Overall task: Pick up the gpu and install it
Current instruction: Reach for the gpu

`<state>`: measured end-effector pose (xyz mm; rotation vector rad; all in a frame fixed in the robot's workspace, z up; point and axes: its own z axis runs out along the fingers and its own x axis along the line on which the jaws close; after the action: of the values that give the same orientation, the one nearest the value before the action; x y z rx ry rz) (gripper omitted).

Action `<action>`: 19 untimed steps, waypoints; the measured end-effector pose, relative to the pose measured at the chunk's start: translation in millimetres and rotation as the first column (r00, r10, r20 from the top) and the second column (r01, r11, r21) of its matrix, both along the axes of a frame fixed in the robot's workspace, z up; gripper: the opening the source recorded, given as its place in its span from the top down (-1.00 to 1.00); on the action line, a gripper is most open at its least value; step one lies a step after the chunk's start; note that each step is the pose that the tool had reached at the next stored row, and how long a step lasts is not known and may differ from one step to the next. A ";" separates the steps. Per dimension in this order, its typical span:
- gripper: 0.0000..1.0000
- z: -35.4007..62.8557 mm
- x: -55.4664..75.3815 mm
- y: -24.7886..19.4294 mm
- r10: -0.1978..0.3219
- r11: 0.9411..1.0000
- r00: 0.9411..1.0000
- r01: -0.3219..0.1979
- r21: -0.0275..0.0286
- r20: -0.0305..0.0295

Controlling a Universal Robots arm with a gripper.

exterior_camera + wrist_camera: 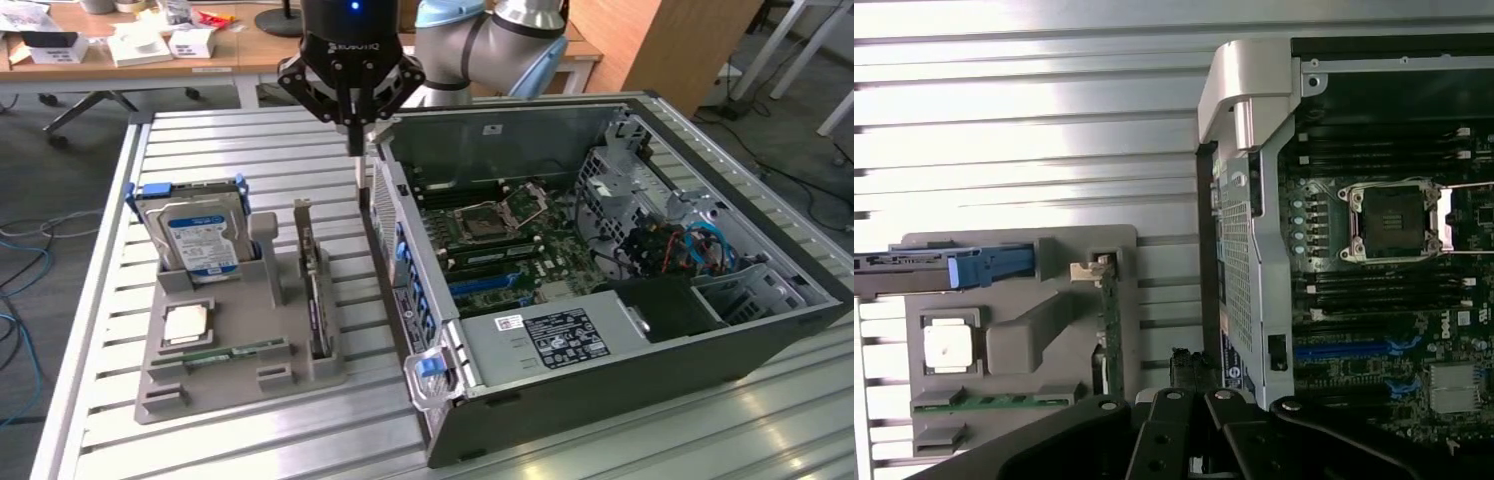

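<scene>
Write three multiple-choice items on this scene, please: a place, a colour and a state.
1. The green circuit card with silver bracket stands: A inside the computer; B on edge in the grey plastic holder tray; C flat on the floor.
2. The rails around the silver hard drive are: A red; B yellow; C blue.
3. The black computer case is: A open-sided; B closed; C overturned.
B: it rises from a tray slot. C: blue strips flank the drive. A: the motherboard shows.

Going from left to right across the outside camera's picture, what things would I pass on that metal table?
hard drive → gpu, standing on edge → then, inside the open computer case: processor socket → blue cables
</scene>
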<state>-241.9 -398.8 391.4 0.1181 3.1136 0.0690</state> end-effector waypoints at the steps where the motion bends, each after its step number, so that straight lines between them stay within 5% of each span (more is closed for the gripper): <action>1: 0.79 0.0 -1.0 0.0 0.000 1.000 1.000 0.000 0.000 0.000; 19: 0.79 -0.2 -16.1 0.0 -0.001 1.000 1.000 0.001 0.000 0.000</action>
<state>-258.0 -398.8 391.3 0.1191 3.1135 0.0690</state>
